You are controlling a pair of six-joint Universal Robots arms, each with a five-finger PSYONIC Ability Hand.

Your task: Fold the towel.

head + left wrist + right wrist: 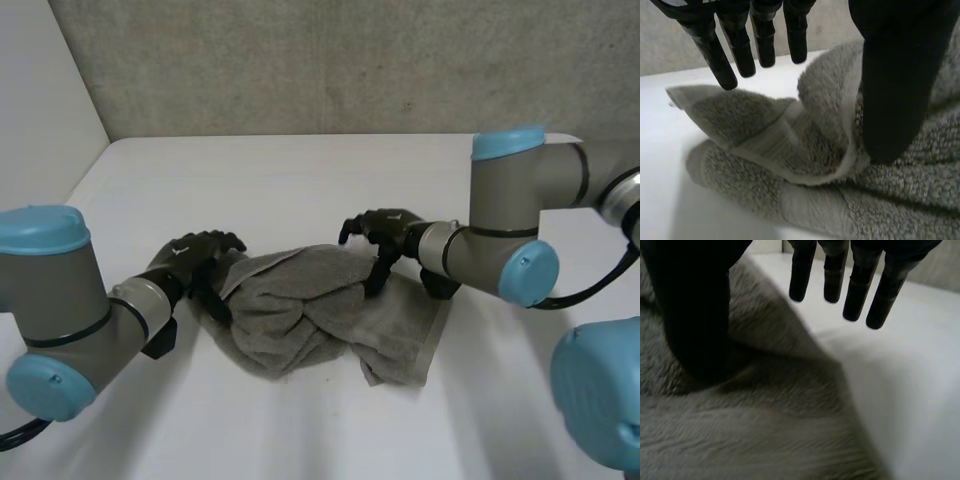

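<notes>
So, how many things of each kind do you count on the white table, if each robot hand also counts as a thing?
Grey towel: 1
Black hands: 2, the left hand and the right hand
Total: 3

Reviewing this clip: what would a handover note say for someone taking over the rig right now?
Left robot hand: open, at the left end of the towel. Its thumb rests on the cloth and its fingers are straight above it.
Right robot hand: open, at the far right edge. Its thumb is down on the cloth and its fingers reach straight out over the white table.
The towel lies bunched and crumpled mid-table, with its left end turned over on itself.
Done: no neat fold yet.
Left: probably take hold of the cloth, straighten the edges, then fold.
</notes>
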